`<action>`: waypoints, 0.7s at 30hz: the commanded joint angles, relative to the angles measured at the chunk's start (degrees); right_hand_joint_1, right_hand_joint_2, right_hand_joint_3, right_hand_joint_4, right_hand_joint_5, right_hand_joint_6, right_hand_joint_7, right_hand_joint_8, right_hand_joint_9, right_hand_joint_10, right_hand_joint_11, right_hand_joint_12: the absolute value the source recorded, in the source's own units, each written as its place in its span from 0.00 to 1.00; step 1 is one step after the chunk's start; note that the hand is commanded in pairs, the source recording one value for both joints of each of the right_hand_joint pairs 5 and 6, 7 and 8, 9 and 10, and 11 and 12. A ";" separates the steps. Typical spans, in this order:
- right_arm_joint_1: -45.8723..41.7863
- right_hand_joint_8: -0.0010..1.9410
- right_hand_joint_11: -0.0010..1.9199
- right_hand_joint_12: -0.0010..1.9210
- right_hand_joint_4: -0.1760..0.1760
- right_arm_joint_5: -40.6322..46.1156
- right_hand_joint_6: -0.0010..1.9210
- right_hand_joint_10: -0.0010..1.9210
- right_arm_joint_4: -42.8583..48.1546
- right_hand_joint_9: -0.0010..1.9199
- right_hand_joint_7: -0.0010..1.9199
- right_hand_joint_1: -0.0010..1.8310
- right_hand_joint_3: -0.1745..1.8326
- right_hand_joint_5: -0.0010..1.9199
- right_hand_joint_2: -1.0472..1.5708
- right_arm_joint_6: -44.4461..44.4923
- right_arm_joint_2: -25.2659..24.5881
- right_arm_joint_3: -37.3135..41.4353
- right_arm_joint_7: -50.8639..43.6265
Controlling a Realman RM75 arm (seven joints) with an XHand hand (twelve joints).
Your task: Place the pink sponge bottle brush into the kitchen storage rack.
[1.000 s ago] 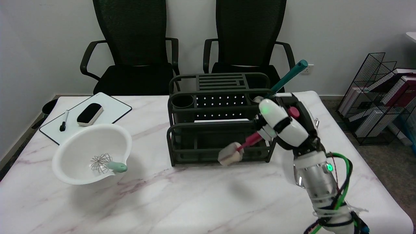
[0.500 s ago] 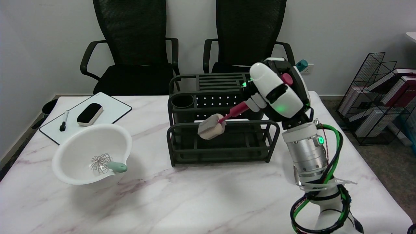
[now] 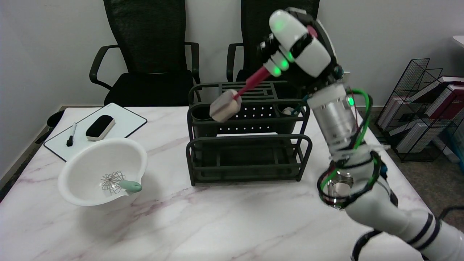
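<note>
My right hand (image 3: 297,43) is raised high above the back right of the dark green storage rack (image 3: 246,145) and grips the pink sponge bottle brush (image 3: 239,92) by its handle. The brush slopes down to the left. Its pale sponge head (image 3: 224,106) hangs in the air just above the round cup (image 3: 203,114) at the rack's back left corner, not touching it as far as I can tell. The hand's white fingertips show, closed around the handle.
A white bowl (image 3: 103,174) holding a whisk (image 3: 117,183) sits at the left of the marble table. Behind it lies a small whiteboard (image 3: 96,128) with an eraser and a marker. Two black chairs stand behind the table. A wire shelf (image 3: 424,108) of books is at the right.
My right arm has risen and swung back, carrying the brush from in front of the rack's lower front rail up over the rack; the sponge head now hangs above the back left cup.
</note>
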 commanded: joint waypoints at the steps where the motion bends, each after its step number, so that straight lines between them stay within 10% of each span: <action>1: 24.50 0.99 1.00 1.00 0.50 1.16 1.00 1.00 -2.37 1.00 1.00 0.50 0.68 1.00 1.00 -26.12 1.91 5.07 11.76; 21: 45.86 0.99 1.00 1.00 0.50 1.08 1.00 1.00 -21.38 1.00 1.00 0.55 0.27 1.00 1.00 -40.88 0.42 -7.37 17.00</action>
